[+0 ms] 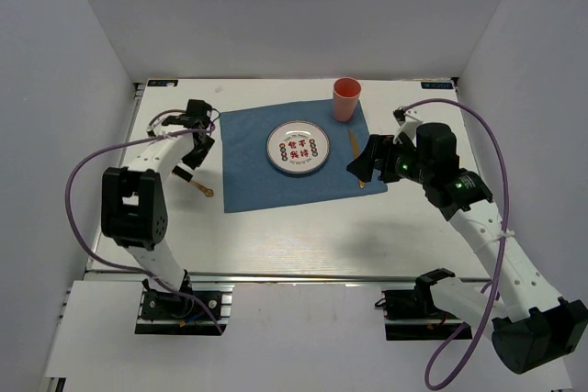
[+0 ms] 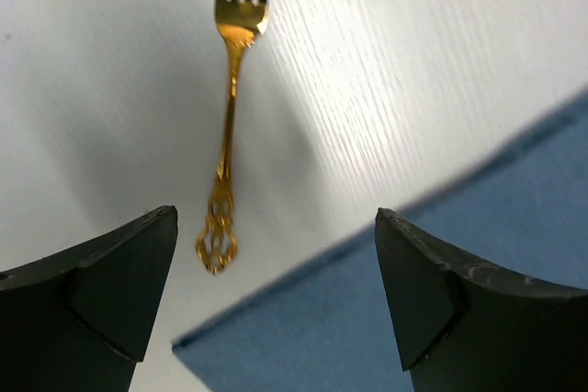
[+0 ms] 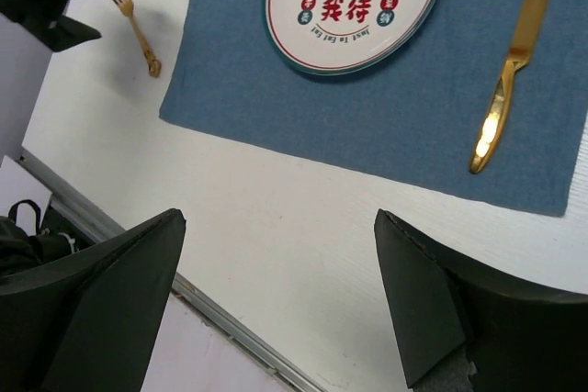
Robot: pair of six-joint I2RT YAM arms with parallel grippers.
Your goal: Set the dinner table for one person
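The white dinner table (image 1: pixel 303 236) carries a blue cloth (image 1: pixel 276 185) with a round printed plate (image 1: pixel 298 149) in its middle. A pink cup (image 1: pixel 345 98) stands at the cloth's far right corner. A gold knife (image 1: pixel 356 149) lies on the cloth right of the plate, and it also shows in the right wrist view (image 3: pixel 510 71). A gold fork (image 1: pixel 199 185) lies on the bare table left of the cloth. My left gripper (image 1: pixel 196 153) is open and empty just above the fork (image 2: pixel 228 117). My right gripper (image 1: pixel 356 167) is open and empty, beside the knife.
The metal rail of the table's near edge (image 3: pixel 211 309) runs below my right gripper (image 3: pixel 280 263). The cloth's edge and corner (image 2: pixel 413 300) show between my left gripper's fingers in the left wrist view. White walls close in the table on three sides.
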